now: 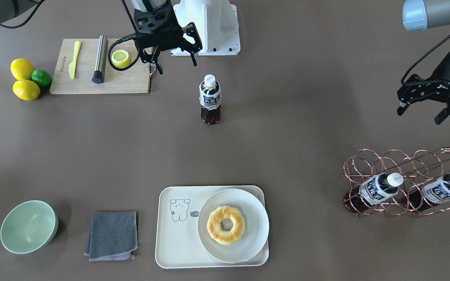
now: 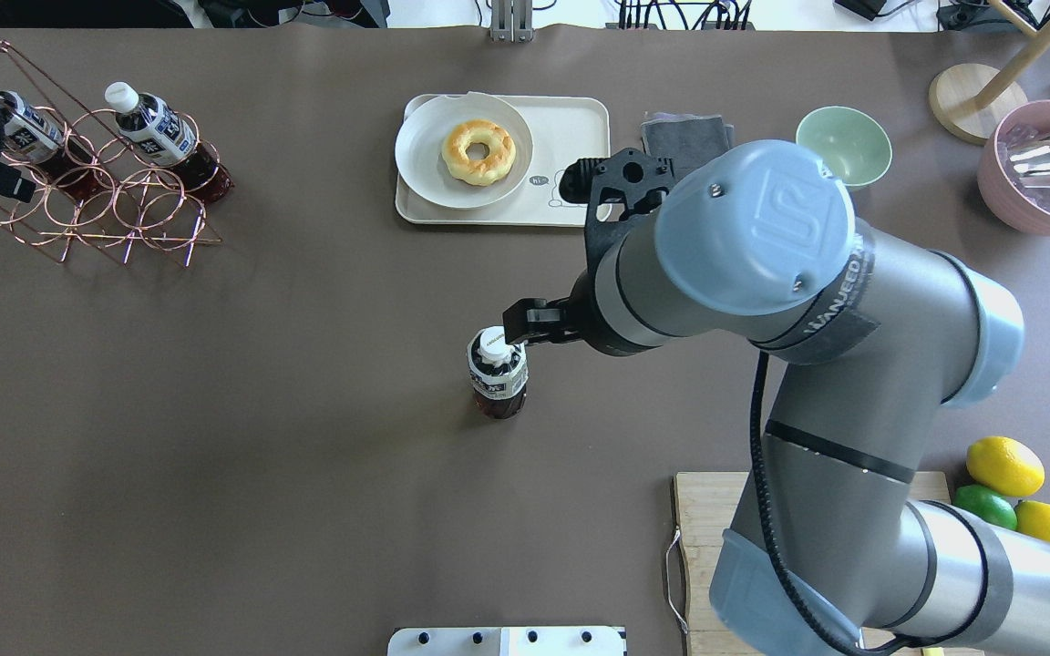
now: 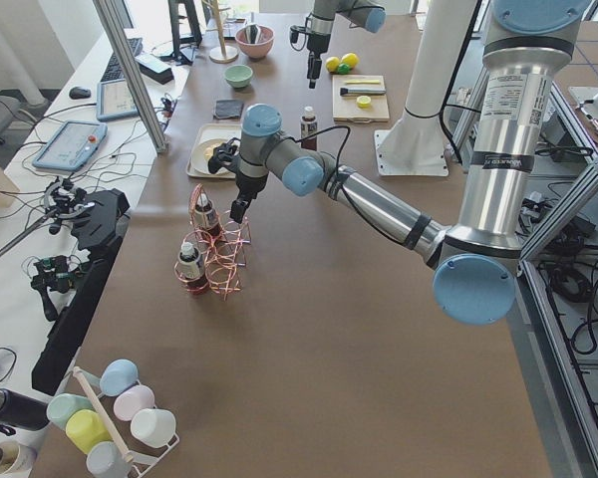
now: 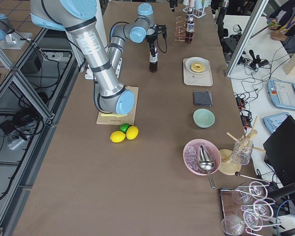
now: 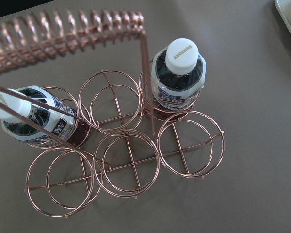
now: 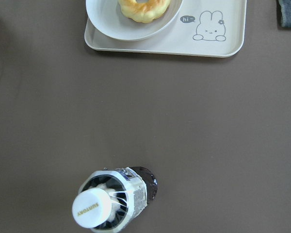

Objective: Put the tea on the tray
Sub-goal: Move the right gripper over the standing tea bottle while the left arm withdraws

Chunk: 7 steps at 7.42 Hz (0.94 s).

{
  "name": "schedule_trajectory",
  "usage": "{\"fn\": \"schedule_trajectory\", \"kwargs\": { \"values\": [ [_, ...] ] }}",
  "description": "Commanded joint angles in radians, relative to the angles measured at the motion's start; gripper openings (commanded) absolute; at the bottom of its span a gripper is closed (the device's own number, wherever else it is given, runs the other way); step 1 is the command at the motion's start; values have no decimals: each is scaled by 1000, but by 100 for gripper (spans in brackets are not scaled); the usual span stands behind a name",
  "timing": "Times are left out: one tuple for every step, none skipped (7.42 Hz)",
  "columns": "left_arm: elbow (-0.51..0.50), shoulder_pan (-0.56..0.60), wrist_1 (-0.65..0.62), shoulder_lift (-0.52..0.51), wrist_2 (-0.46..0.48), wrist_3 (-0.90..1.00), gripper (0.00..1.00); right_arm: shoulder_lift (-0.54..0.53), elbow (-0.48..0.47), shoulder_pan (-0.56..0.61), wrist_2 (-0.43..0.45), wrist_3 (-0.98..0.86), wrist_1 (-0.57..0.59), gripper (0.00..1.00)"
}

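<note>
Now the tea bottle [image 1: 210, 99] stands straight up on the table [image 1: 287, 136], not yet on the tray [image 1: 174, 242]. The right gripper [image 1: 176, 64] is nearest, fingers spread and empty, just on the robot's side of the cap. The left gripper [image 1: 424, 111], also spread, is far off.

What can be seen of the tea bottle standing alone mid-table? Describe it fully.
The tea bottle is small, clear plastic, holding dark brown liquid, with a white screw cap and blue-and-white printed label. It stands upright on the brown table, cap on, apart from the tray. The open right gripper hovers near its cap without gripping it.
</note>
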<state>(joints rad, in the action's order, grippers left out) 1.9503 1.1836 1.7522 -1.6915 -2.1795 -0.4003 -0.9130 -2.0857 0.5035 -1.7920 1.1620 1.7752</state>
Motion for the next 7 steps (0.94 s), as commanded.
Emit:
{"fn": "schedule_trajectory", "kwargs": {
  "values": [
    [-5, 11, 30, 33, -6, 6, 97, 99, 73, -49, 72, -15, 61, 93],
    [-5, 11, 67, 55, -6, 6, 97, 153, 122, -59, 94, -15, 85, 92],
    [-5, 11, 75, 62, -6, 6, 97, 166, 142, -74, 115, -15, 85, 91],
    [-5, 11, 75, 62, -6, 6, 97, 169, 153, -85, 134, -31, 87, 89],
    [-2, 11, 75, 62, -8, 6, 97, 190, 192, -92, 140, -34, 86, 89],
    [-2, 13, 75, 64, -8, 6, 97, 195, 208, -109, 161, -36, 85, 86],
    [-2, 13, 75, 62, -8, 6, 97, 197, 210, -114, 167, -36, 85, 81]
  ]
}}
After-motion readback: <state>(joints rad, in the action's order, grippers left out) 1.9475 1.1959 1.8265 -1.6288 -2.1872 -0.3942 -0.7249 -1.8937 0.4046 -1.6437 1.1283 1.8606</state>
